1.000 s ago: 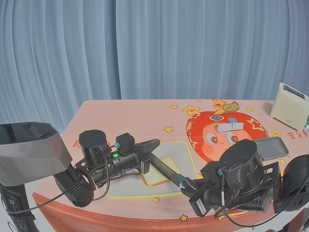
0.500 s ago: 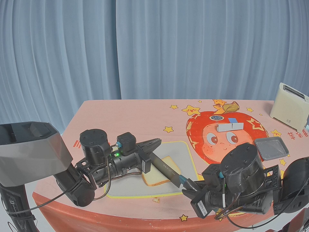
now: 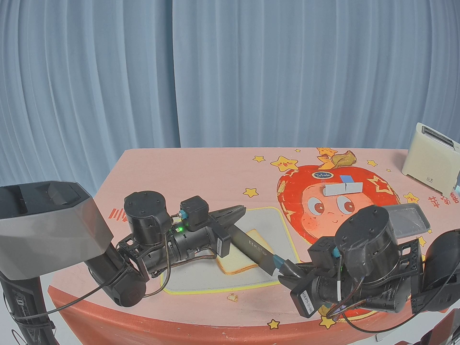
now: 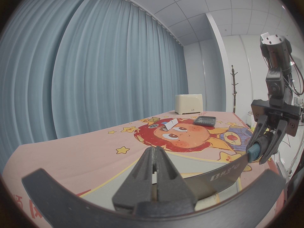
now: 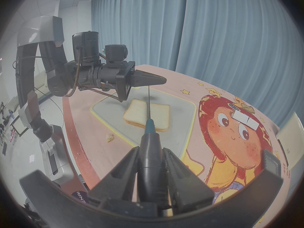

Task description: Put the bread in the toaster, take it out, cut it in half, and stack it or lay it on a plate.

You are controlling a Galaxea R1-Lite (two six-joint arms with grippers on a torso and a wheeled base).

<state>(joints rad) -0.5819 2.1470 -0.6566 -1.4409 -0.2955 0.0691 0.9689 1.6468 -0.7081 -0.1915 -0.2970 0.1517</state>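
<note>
The square slice of white bread (image 3: 235, 264) lies on the grey cutting mat (image 3: 201, 281), low in the middle. The right gripper (image 3: 289, 270) grasps the long steel knife (image 3: 254, 250), blade across the bread. The left gripper (image 3: 235, 212) is clenched shut beside the blade's tip.

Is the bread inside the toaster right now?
No, the bread lies on the mat under the knife, far from the toaster.

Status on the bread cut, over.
Right end effector shut on knife handle. Left end effector shut, by blade tip. Blade across bread on mat. Crumb off mat, no obstruction.
</note>
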